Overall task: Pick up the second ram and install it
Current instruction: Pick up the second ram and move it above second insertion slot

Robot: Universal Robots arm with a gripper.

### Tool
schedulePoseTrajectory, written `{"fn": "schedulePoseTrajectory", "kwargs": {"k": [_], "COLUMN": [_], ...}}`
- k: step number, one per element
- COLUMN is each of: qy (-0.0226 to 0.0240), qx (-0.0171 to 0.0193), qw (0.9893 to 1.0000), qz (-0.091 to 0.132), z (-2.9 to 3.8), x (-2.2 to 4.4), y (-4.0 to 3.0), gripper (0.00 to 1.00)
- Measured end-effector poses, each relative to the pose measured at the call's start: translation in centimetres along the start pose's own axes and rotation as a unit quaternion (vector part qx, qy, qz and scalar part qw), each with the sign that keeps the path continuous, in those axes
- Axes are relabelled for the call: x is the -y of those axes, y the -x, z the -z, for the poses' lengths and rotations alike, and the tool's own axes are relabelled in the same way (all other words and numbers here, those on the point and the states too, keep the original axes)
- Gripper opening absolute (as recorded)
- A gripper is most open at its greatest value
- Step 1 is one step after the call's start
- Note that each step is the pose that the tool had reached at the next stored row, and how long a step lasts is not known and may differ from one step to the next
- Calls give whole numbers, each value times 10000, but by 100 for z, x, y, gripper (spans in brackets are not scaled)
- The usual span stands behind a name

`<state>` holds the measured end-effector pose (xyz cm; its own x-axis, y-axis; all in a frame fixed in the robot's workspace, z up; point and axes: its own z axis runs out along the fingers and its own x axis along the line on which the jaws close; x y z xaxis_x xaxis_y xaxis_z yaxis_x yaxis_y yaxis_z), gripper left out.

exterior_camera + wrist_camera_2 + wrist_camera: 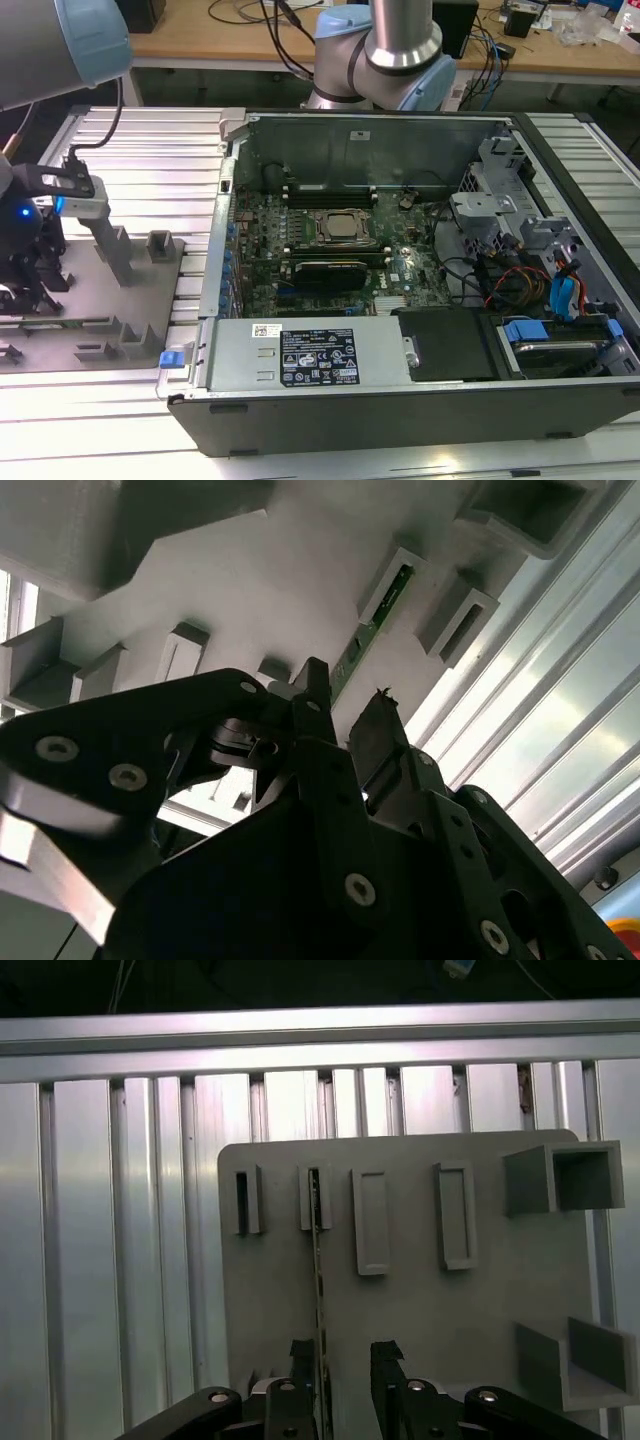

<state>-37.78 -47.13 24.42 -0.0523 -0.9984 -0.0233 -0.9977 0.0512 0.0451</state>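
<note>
In the exterior view the pincer (pixel 28 285) hangs over the grey holder plate (pixel 140 300), which lies beside the open computer case (pixel 400 400). The motherboard (pixel 330 265) waits inside the case, with loose cables (pixel 470 270) close by.

In the first wrist view the second ram (pixel 319 1290) stands on edge in a slot of the holder plate (pixel 420 1320), unlifted. The pincer (pixel 343 1360) straddles it, jaws apart, on the slatted counter (pixel 120 1260).

In the second wrist view the second ram (pixel 372 628) runs from its slot toward the parted pincer (pixel 345 705). I judge both grasping and installing remain.
</note>
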Motion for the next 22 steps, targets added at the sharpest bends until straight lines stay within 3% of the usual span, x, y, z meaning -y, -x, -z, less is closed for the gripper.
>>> {"fn": "schedulePoseTrajectory", "kwargs": {"k": [6,9,16,21,22], "qy": [0,0,5,5,4], "qx": [0,-1,-10,-9,-9], "qw": [10000,10000,9998,9998,9998], "qz": [1,22,202,202,202], "z": [-78,-217,-408,-410,-411], "x": [-3,-114,-117,-117,-117], "y": [-60,-71,-80,-80,-80], "gripper": [36,36,36,35,28]}}
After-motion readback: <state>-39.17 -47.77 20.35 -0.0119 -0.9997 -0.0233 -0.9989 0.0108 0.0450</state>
